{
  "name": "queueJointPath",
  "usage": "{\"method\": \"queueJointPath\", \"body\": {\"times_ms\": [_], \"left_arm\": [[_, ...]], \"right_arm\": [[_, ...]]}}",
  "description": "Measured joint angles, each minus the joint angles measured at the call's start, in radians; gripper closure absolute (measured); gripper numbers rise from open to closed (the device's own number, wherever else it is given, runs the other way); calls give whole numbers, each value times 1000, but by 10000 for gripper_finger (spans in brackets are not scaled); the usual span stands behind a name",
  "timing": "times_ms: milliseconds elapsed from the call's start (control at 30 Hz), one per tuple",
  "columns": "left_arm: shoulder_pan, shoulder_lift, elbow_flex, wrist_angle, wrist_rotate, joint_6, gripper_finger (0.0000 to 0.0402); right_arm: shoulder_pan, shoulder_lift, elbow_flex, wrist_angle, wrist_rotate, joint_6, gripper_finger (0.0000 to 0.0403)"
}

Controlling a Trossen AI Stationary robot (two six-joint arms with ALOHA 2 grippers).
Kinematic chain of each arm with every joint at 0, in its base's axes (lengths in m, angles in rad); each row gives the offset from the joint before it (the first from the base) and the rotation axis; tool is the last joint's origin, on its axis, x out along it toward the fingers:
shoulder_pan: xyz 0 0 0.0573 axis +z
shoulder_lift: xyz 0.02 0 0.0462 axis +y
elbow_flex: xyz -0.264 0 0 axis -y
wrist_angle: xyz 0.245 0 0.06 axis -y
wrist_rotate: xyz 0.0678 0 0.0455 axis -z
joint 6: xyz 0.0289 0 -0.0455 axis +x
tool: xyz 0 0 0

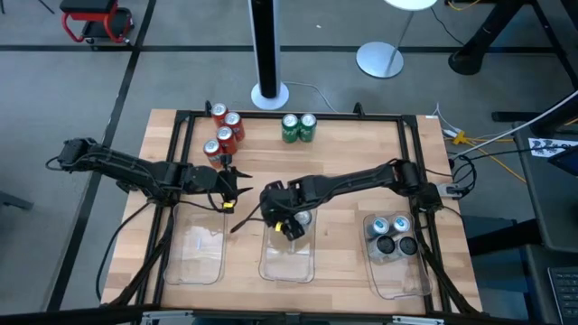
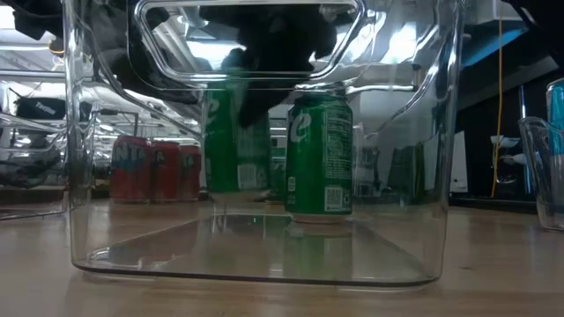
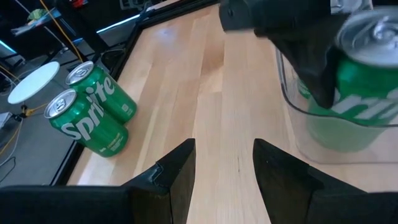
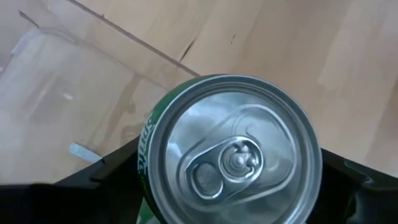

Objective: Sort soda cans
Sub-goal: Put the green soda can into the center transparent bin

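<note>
My right gripper point(image 1: 289, 224) hangs over the far end of the clear middle tray point(image 1: 287, 266), shut on a green can point(image 4: 236, 155). In the low view this can point(image 2: 231, 141) shows behind a dark finger. A second green can point(image 1: 303, 217) point(image 2: 319, 158) stands upright just to its right, in the tray. My left gripper point(image 1: 237, 187) point(image 3: 224, 168) is open and empty, just left of that tray's far end. Several red cans point(image 1: 226, 131) and two green cans point(image 1: 298, 127) point(image 3: 93, 109) stand near the table's far edge. My right gripper pinches the green can by its upper wall just under the silver top point(image 4: 155, 143), one finger point(image 4: 106, 180) on each side. The fingers come from above, pointing down. The can is upright; in the low view its base point(image 2: 231, 187) seems a little above the tray floor.
A clear left tray point(image 1: 199, 253) lies near the near edge. The right tray point(image 1: 397, 271) holds several silver-blue and dark cans point(image 1: 393, 233). A black frame point(image 1: 181, 144) rims the table. Bare wood point(image 1: 343, 144) lies between the far cans and the trays.
</note>
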Motion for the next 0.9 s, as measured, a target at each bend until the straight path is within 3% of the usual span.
{"method": "queueJointPath", "body": {"times_ms": [400, 600, 900], "left_arm": [[0, 0, 0, -12, 0, -5, 249], [0, 0, 0, -15, 0, -4, 249], [0, 0, 0, -15, 0, -5, 249]], "right_arm": [[0, 30, 1, -8, 53, -74, 56], [0, 22, 3, -14, -11, -100, 53], [0, 22, 128, -145, -2, -114, 52]]}}
